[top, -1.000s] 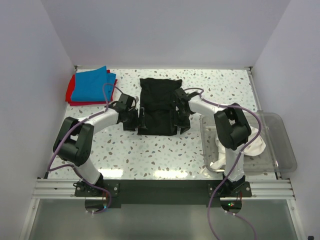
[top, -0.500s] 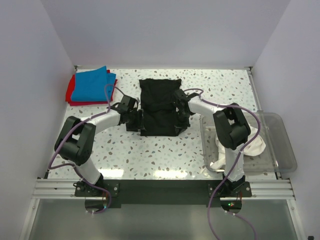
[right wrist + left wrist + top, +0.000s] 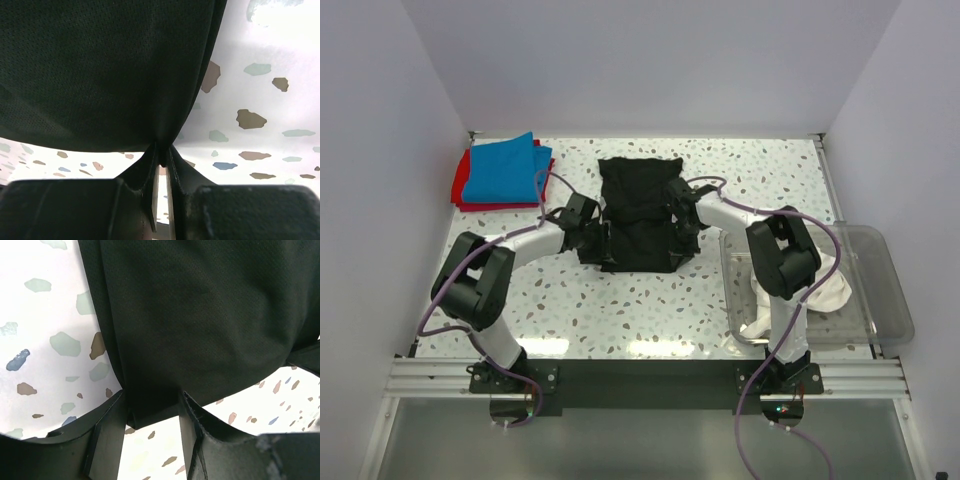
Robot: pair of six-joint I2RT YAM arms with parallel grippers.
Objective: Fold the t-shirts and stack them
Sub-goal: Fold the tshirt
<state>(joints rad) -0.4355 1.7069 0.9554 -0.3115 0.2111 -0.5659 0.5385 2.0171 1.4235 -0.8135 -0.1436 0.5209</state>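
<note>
- On the middle of the white speckled table top (image 3: 620,300): a plain black soft-cloth t-shirt (image 3: 638,215), partly folded into a rough upright rectangle and rumpled across its middle.
- Against the black shirt's left edge, near its lower corner: the left black two-finger gripper (image 3: 592,232), its arm reaching in from the left base.
- In the left wrist view: both fingers (image 3: 107,440) apart, with the shirt's hem lying in the gap and touching the inner face of each, and speckled table showing below the hem. Not clamped on the cloth, merely straddling it; cannot tell whether closing.
- Against the shirt's right edge, roughly level with the other: the right black two-finger gripper (image 3: 682,228).
- In the right wrist view: fingers pinched nearly together, clenched on a gathered fold of the black shirt's edge. Cloth fanning up and leftwards from the pinch, speckled table to the right.
- At the far left corner of the table, well apart from the black shirt: a folded bright blue cloth t-shirt (image 3: 503,168) stacked on a folded red cloth t-shirt (image 3: 460,192), with red showing along the left and near edges.
- At the right side of the table, just beside the right arm: a clear plastic rectangular bin (image 3: 892,300) holding crumpled white cloth (image 3: 830,290). Too small here to make out any print on it.
</note>
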